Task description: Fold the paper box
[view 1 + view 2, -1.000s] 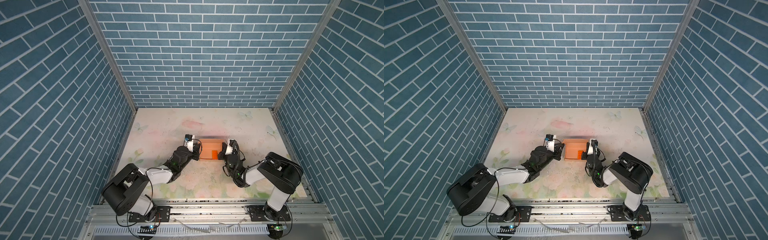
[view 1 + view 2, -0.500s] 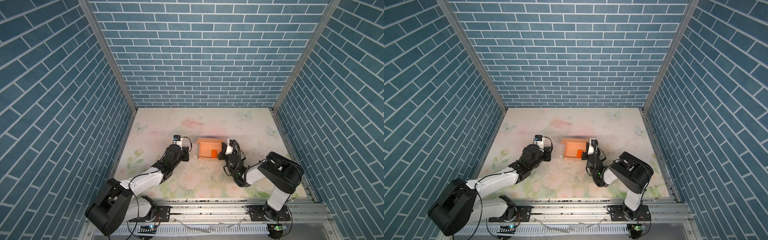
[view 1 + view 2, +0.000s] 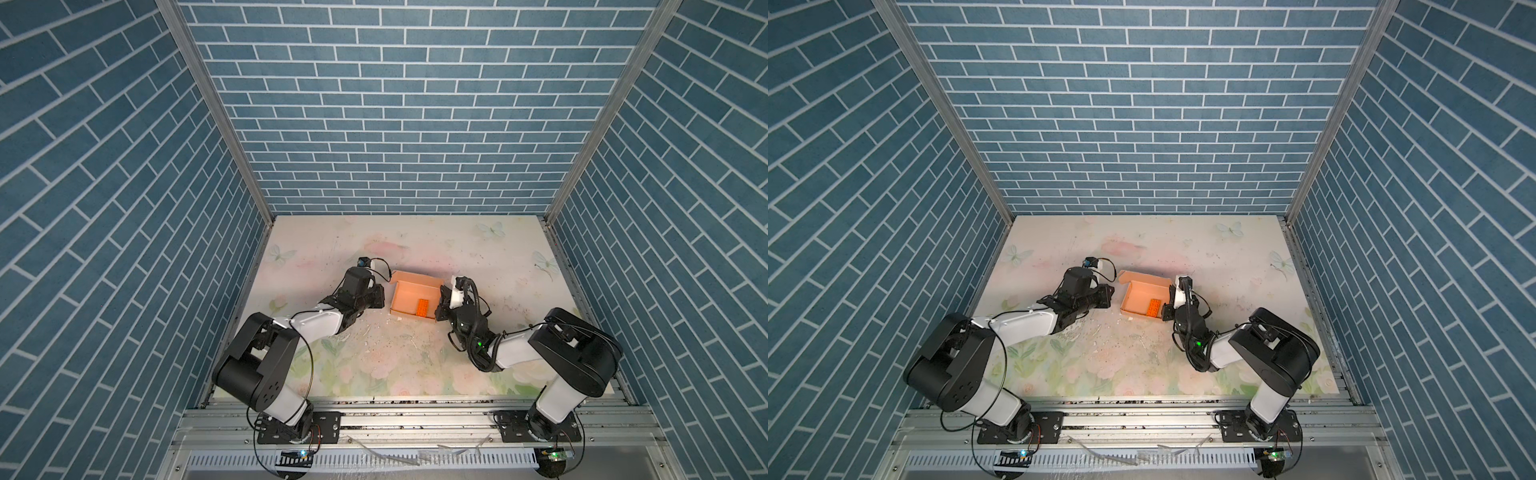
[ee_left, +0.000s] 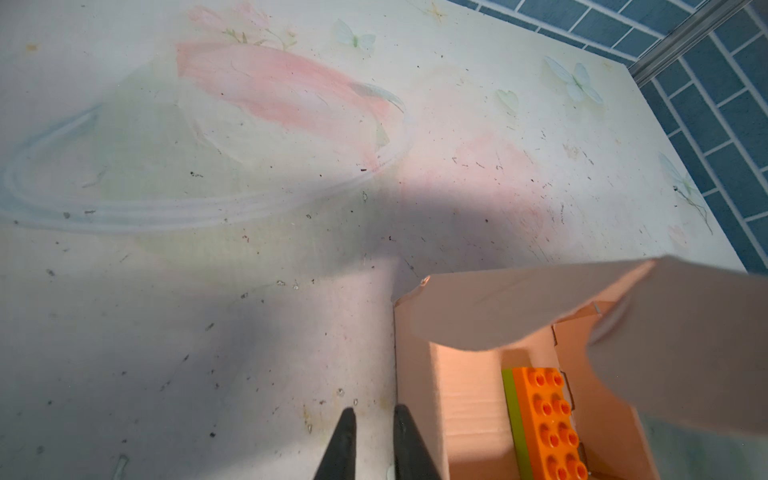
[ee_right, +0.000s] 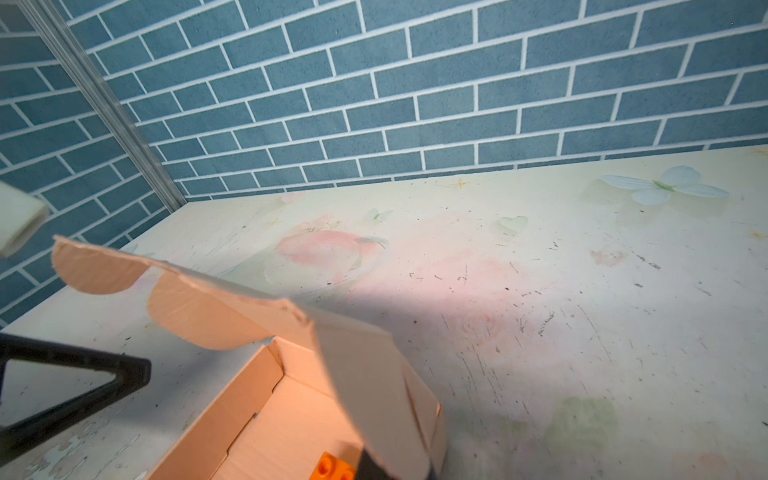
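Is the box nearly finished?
Walls are up: the paper box stands as a tray with an orange brick inside. The right gripper seems to pinch one wall; the left gripper sits beside it, empty. To do: folding the raised lid shut.

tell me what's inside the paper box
An orange studded brick lies on the paper box floor, a green piece along one side of it. The raised lid flap hides part of the interior in the wrist views.

Paper box (image 3: 408,293): peach cardboard, walls up, lid flap raised, open; table (image 3: 415,249) centre.
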You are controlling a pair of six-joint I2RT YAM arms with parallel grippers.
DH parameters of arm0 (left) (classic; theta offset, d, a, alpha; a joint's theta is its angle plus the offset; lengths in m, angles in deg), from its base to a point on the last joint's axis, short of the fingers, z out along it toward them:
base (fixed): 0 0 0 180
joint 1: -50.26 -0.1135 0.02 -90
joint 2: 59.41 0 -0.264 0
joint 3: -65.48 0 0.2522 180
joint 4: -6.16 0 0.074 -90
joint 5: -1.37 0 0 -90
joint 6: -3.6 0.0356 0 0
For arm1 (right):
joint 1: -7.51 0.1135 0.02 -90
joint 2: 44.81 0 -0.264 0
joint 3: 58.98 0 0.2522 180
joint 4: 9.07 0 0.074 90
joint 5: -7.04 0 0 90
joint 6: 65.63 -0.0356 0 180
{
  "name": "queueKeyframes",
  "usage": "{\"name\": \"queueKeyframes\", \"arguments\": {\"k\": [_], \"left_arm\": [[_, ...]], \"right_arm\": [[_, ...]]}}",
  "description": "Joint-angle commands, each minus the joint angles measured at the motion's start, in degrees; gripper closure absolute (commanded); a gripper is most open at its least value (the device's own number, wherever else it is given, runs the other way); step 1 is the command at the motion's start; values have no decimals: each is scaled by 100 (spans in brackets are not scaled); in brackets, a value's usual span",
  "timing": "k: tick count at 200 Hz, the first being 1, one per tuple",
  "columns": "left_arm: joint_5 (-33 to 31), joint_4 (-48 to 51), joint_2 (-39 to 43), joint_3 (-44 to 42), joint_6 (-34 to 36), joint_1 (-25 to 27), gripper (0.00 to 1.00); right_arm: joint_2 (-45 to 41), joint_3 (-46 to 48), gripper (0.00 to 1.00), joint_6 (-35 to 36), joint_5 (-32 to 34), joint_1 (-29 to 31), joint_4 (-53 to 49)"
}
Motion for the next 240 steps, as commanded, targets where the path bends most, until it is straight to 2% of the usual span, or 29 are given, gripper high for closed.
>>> {"name": "queueKeyframes", "arguments": {"k": [1,55,133,183,240], "left_arm": [[207,12,-98,188,179,-99,81],[526,74,-458,543,292,-619,80],[1370,90,-1432,1601,605,-639,80],[1630,-130,-1347,1462,713,-578,80],[1505,14,-985,1295,1139,-185,80]], "right_arm": [[-176,-67,100,133,-289,-17,-674],[-230,-122,100,146,-473,-61,-802],[-396,-166,100,207,-599,-90,-1065],[-426,-203,100,264,-828,-141,-1170],[-557,-308,100,344,-1158,-245,-1500]]}}
